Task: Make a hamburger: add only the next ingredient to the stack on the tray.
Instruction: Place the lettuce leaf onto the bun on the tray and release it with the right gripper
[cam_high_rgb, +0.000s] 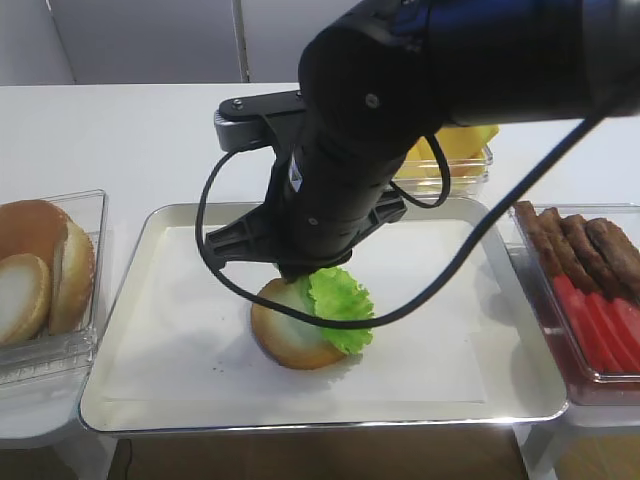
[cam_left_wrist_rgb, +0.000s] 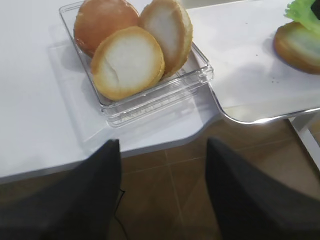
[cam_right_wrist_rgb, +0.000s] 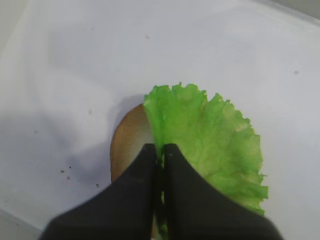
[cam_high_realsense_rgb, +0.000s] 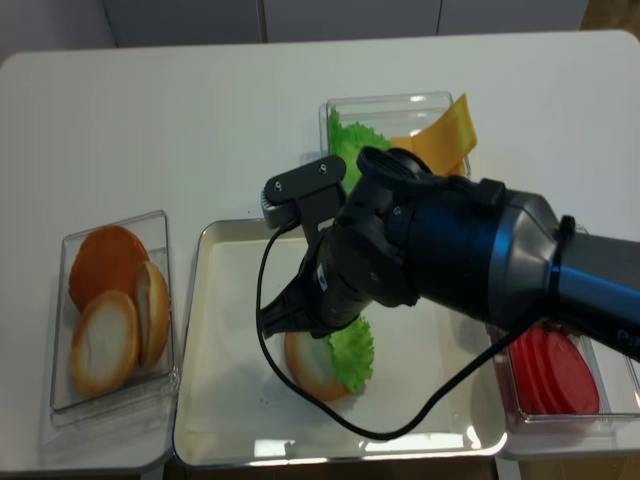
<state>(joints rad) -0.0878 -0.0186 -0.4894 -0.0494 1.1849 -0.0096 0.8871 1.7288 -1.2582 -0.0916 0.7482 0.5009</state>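
The stack, a bun half (cam_high_rgb: 285, 338) with a pale cut face, lies on the paper-lined silver tray (cam_high_rgb: 120, 300). The green ruffled lettuce leaf (cam_right_wrist_rgb: 210, 135) lies over its right part and overhangs the rim. My right gripper (cam_right_wrist_rgb: 160, 148) is shut on the leaf's left edge, right above the bun (cam_right_wrist_rgb: 127, 142). From overhead, the arm hides only the back of the bun (cam_high_realsense_rgb: 308, 368) and part of the leaf (cam_high_realsense_rgb: 355, 352). My left gripper (cam_left_wrist_rgb: 162, 142) hangs open and empty over the brown floor, off the table's front edge.
A clear container (cam_high_rgb: 85, 215) with bun pieces (cam_left_wrist_rgb: 127, 62) stands left of the tray. Behind the tray is a container with lettuce and yellow cheese (cam_high_realsense_rgb: 445, 130). On the right, a container holds tomato slices (cam_high_rgb: 600, 320) and brown meat strips (cam_high_rgb: 575, 245).
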